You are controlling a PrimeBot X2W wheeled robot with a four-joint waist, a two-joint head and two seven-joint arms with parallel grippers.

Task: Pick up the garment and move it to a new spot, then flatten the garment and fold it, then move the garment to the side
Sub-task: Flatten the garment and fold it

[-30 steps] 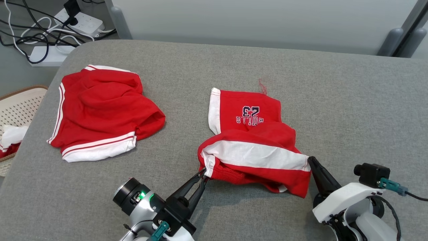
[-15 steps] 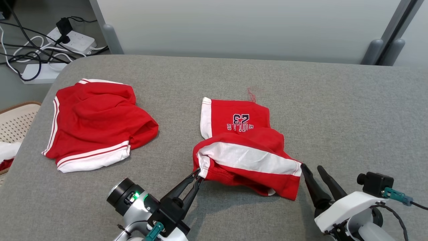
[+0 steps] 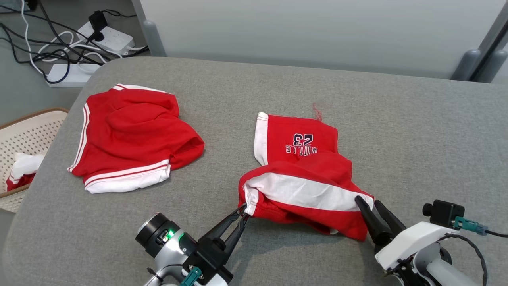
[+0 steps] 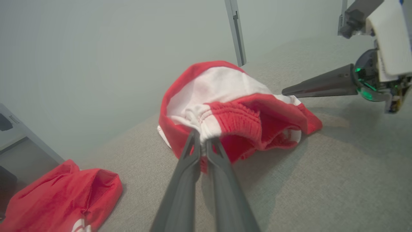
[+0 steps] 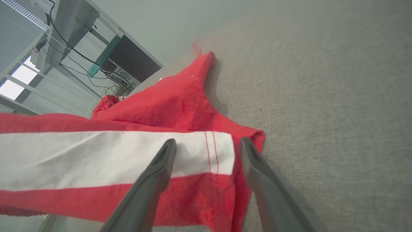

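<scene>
Left gripper angled toward 1 o'clock, fingers pinched on garment waistband corner. Right gripper angled toward 11 o'clock, fingers apart, astride garment's opposite corner.

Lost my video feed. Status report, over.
Left gripper shut on waistband of red-and-white fabric shorts numbered 23. Right gripper jaws open at their right corner, gripping nothing. Second red fabric shorts lie apart, leftward.

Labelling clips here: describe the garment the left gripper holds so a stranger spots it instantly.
On the grey fabric-covered table, right of the thin-striped red shorts, lie crumpled red shorts nearest the robot. Only these bear a navy "23" print.
</scene>
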